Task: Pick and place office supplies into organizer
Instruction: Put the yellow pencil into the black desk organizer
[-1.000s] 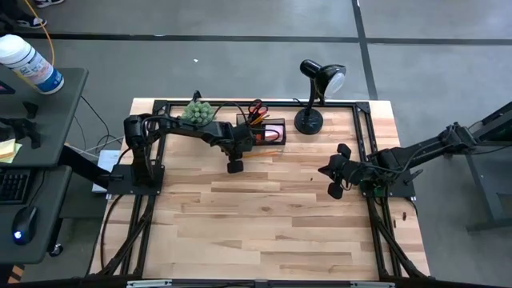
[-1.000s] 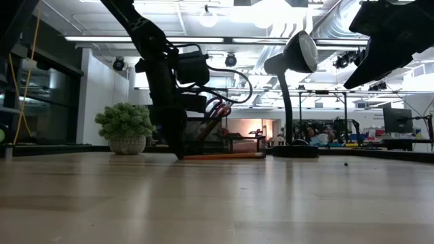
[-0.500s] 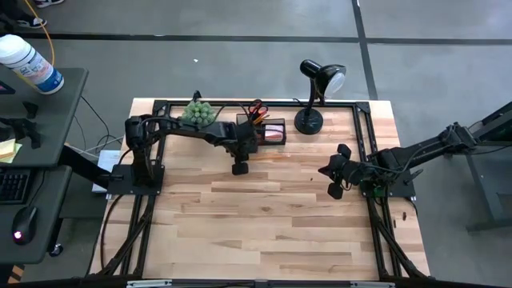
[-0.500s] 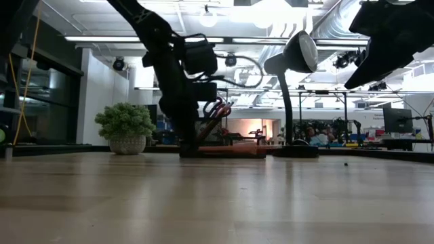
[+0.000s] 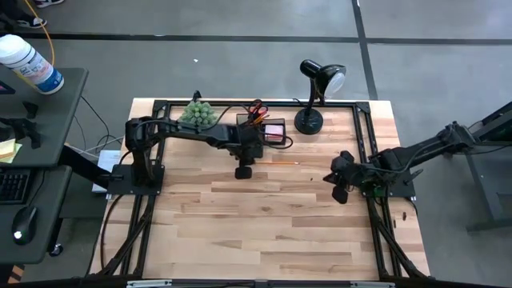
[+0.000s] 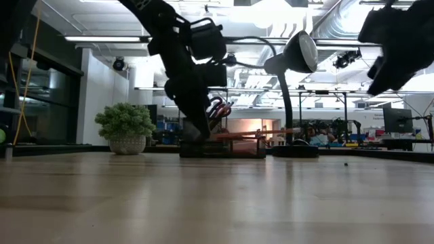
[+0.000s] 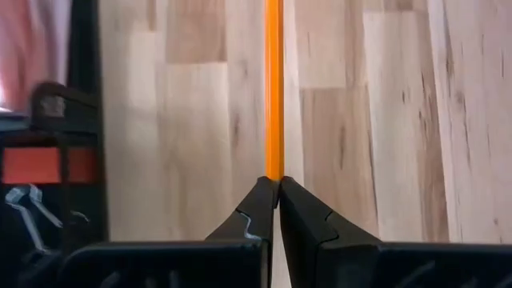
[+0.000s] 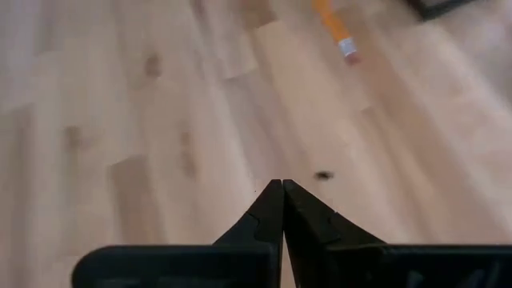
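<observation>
Item: pencil (image 7: 274, 88), clamped at one end in left hand (image 5: 243, 171), lifted off table (image 5: 264, 216); long axis level, pointing twd right arm. Organizer (image 5: 270, 132) just behind hand, so left arm nearer; pencil to be upended for pen slot. Right hand (image 5: 339, 194) shut, empty, at table's right edge.

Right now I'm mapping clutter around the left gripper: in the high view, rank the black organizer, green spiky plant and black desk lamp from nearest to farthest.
From the left gripper:
1. Black organizer, just behind it.
2. Green spiky plant, back left.
3. Black desk lamp, back right.
</observation>
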{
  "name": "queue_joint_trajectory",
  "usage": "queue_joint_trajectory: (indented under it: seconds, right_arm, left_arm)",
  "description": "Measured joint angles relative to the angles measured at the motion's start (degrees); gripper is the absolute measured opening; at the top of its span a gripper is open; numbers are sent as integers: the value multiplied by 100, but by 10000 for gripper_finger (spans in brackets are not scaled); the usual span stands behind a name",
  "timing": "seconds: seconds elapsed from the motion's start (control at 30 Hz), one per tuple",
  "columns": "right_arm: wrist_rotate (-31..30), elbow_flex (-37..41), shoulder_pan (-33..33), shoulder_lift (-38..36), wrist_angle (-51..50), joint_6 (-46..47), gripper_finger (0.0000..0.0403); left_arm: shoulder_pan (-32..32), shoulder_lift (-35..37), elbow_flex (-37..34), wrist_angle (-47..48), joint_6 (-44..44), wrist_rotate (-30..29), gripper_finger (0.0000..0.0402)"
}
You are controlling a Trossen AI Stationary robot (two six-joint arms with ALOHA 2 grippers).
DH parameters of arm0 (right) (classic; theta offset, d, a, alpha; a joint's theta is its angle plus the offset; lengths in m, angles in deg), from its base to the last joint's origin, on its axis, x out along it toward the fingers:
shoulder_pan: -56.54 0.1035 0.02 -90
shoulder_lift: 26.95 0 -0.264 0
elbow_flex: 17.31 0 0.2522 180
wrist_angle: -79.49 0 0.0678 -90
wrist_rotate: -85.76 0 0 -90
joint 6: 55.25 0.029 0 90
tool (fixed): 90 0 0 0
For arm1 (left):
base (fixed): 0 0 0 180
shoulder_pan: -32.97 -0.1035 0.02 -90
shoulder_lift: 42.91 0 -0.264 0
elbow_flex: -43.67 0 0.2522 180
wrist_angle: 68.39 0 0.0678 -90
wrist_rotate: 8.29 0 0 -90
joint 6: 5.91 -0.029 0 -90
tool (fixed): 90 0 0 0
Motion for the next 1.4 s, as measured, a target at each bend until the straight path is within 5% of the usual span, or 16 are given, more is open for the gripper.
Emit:
queue_joint_trajectory:
  seconds: [0.23, 0.47, 0.83, 1.17, 1.4]
  right_arm:
    - [-482, 0, 1210, -722, -1481, 1598, 1]
    - [-2196, 0, 2177, -1555, -2391, 3021, 1]
    - [-3104, 2, 1610, -1726, -2162, 2528, 1]
    - [-3720, 4, 1145, -1719, -460, 1106, 24]
    - [-3645, 11, 821, -1714, 1191, -242, 77]
  left_arm:
    - [-8, 99, 182, -8, -28, -3, 0]
    - [-7, 482, 177, 10, -11, 7, 0]
    - [-2, 1183, 177, -93, 252, -6, 0]
    - [-2, 1638, 175, -769, 636, 32, 0]
    - [37, 1715, 174, -1625, 804, 307, 0]
